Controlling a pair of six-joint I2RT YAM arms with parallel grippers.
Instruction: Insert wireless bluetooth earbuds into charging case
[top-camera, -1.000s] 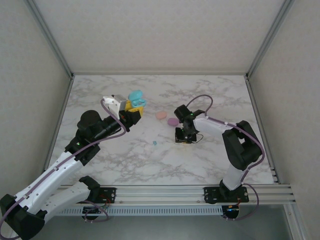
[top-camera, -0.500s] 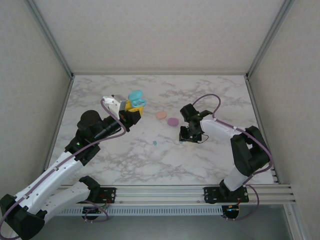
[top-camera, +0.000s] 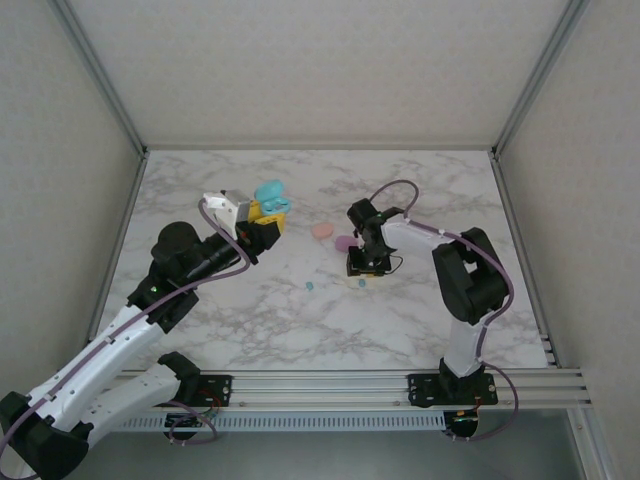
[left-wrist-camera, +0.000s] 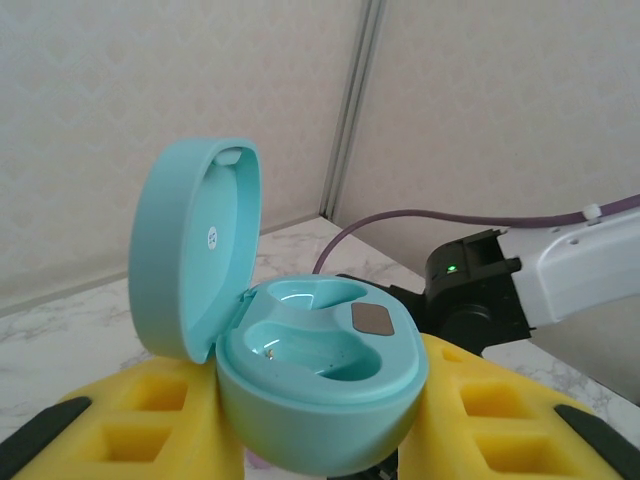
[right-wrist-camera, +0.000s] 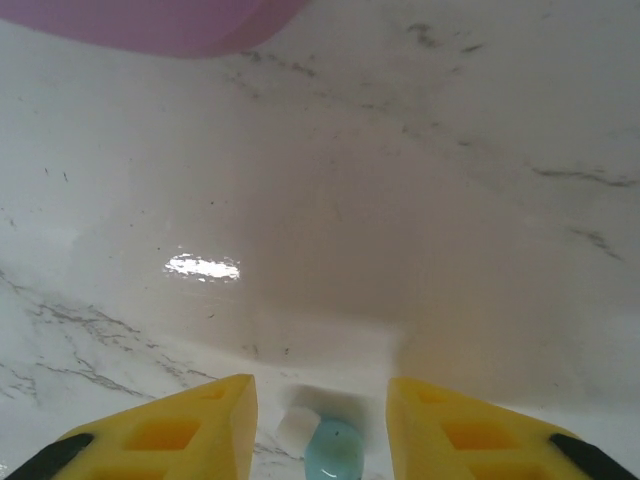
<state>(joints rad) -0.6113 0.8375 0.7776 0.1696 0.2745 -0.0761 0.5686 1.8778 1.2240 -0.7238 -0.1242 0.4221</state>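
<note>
Probably weighs almost nothing and skids easily, judging by the glossy hard shell of the teal earbud (right-wrist-camera: 333, 452); best pinched gently across the rounded body. Lies on the marble table (right-wrist-camera: 400, 200) at bottom centre of the right wrist view, between the spread fingers (right-wrist-camera: 200, 430) of the right gripper (right-wrist-camera: 320, 385), touched by neither. Clamped in the left gripper (top-camera: 266, 214), left of centre in the top view: the open teal charging case (left-wrist-camera: 330, 350). No brand legible; tiny mark inside the lid (left-wrist-camera: 195, 250) too small to read.
</note>
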